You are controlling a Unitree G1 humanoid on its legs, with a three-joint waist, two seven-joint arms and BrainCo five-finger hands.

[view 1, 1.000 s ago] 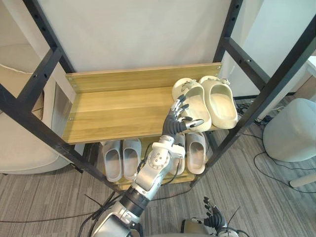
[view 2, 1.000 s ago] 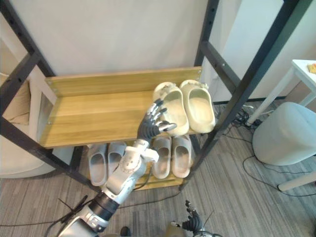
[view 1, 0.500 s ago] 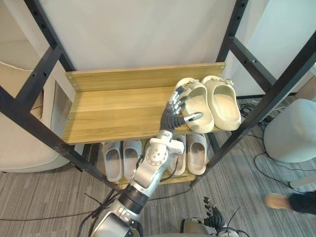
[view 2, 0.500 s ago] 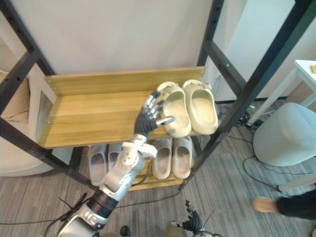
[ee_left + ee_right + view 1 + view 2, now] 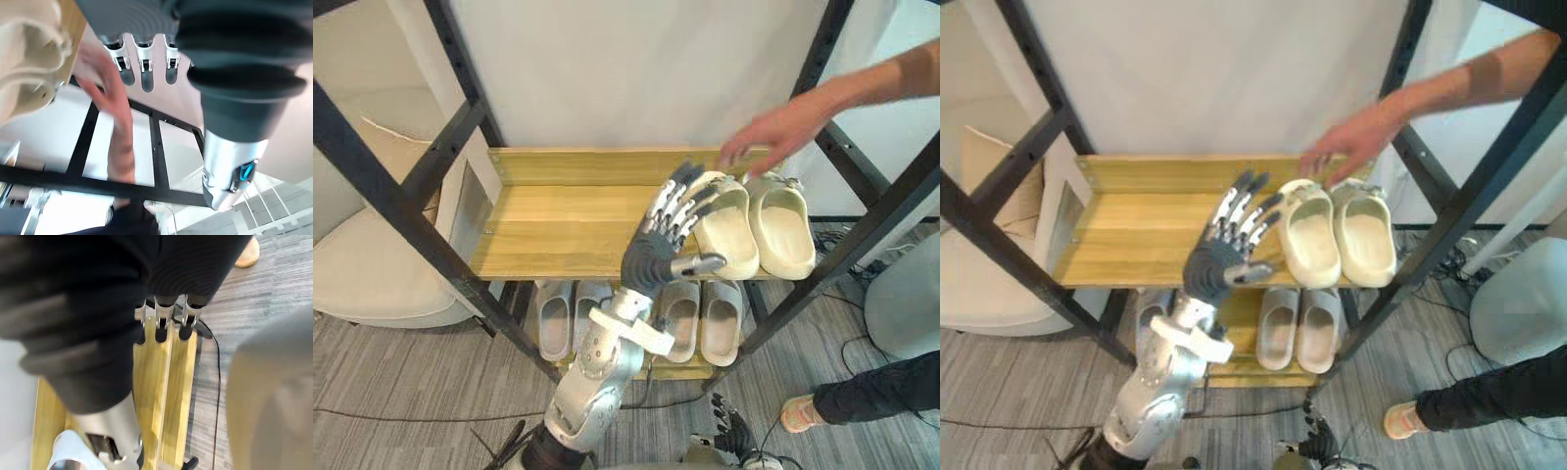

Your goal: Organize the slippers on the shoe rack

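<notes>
Left hand (image 5: 656, 257) raised before the front edge of the upper shelf (image 5: 558, 220). Fingers (image 5: 677, 201) spread apart and straight, thumb stuck out sideways, nothing held. From here the fingertips overlap the near side of the cream slippers (image 5: 726, 233); contact or just in front, can't tell.

Cream slippers sit side by side at the right end of the upper shelf, toes to the back wall, heels at the front edge. A person's hand (image 5: 773, 132) reaches in from the right over their toes.

Right hand (image 5: 732, 439) hangs low, by the floor, fingers loose and straight, idle.

Step, as I read it: the cream pair looks placed, and the left hand is either squaring it up or free of it. Next move probably waits on the person; after that, a light nudge to line up the heels, or pull the arm clear of the black frame post (image 5: 411, 235).

Materials: cream pair is chunky moulded foam, rounded, matte, open-heeled. Shelf is pale wood-grain board with a low back lip. Lower shelf carries grey slippers (image 5: 553, 318), same soft moulded shape, and a second light pair (image 5: 720, 318) towards the right end.
</notes>
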